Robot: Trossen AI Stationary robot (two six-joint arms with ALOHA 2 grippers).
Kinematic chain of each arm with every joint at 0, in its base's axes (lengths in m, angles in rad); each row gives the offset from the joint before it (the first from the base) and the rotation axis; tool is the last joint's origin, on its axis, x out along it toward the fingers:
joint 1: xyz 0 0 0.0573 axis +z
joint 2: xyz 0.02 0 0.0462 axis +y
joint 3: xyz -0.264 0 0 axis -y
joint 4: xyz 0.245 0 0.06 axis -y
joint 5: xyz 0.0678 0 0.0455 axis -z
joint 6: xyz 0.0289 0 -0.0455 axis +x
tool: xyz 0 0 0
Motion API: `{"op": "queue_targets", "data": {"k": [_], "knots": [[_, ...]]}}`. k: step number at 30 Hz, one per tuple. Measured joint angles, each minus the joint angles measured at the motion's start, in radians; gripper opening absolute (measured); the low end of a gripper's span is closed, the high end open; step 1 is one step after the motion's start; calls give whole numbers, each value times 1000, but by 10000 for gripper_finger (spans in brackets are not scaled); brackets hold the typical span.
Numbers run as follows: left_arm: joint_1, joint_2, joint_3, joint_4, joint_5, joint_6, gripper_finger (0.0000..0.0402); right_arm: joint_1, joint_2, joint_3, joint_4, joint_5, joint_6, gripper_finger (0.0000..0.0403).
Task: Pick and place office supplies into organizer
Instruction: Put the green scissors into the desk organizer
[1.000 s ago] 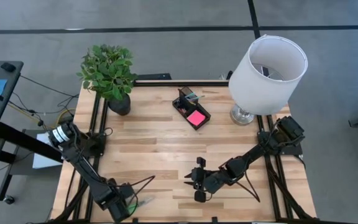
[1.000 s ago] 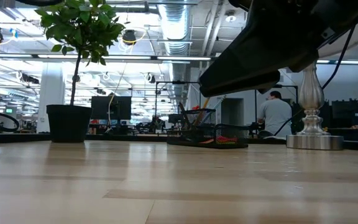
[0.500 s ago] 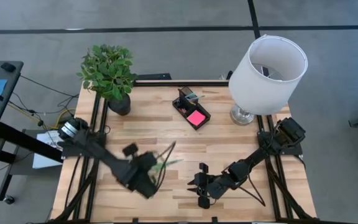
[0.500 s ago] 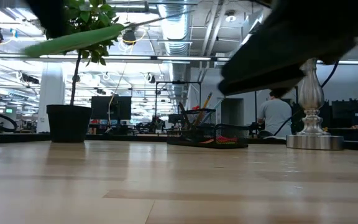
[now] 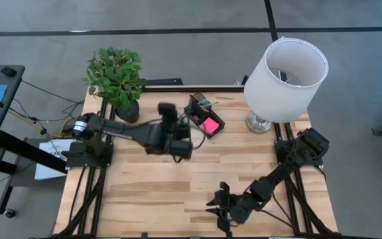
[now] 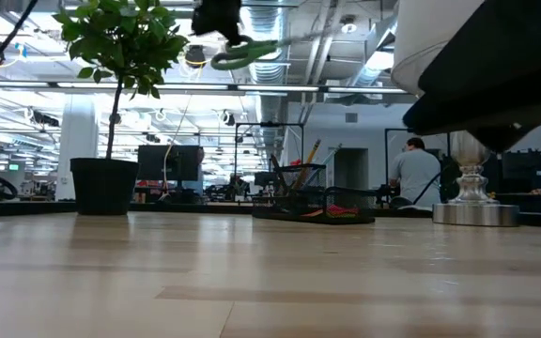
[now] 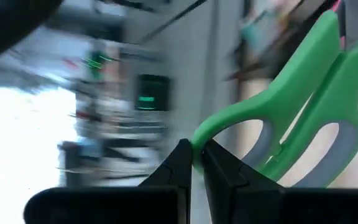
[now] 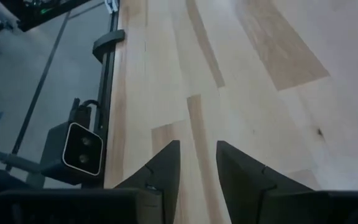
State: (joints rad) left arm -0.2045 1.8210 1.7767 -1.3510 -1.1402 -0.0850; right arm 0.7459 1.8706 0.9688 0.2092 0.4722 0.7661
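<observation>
The green-handled scissors (image 7: pixel 303 106) are in my left gripper (image 7: pixel 196 163), which is shut on them. In the low view they hang high above the table (image 6: pixel 252 52). From above, my left gripper (image 5: pixel 181 141) is just left of the black organizer (image 5: pixel 204 114), which stands at the table's far middle with a pink sticky-note pad (image 5: pixel 209 126) in its low tray. My right gripper (image 8: pixel 196 152) is open over bare wood near the table's near edge (image 5: pixel 219 206) and holds nothing. My left gripper pinches the rim of one green handle loop (image 7: pixel 199 142) between its two fingertips. The scissors are lifted clear of the table, and the rest of the handles and the blades reach away beyond the fingers.
A potted plant (image 5: pixel 117 79) stands at the far left corner and a white lamp (image 5: pixel 284 73) at the far right, either side of the organizer. A small camera unit (image 8: pixel 82 149) sits on the table's edge rail near my right gripper. A person (image 6: pixel 416 174) is in the room behind.
My left arm has swung from the table's near left corner up and toward the far edge, carrying the scissors lifted clear, and now is beside the organizer. My right gripper has drawn back toward the near edge.
</observation>
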Motion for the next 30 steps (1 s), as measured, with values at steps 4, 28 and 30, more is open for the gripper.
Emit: {"op": "queue_targets", "data": {"k": [4,28,30], "knots": [[78,0,0,172,-178,489,9,30,0,0,0,64,5,98],[405,306,3,714,-260,1317,4,112,0,-1,-62,158,83,98],[405,303,2,715,-260,1309,3,118,0,-1,-62,157,83,98]]}}
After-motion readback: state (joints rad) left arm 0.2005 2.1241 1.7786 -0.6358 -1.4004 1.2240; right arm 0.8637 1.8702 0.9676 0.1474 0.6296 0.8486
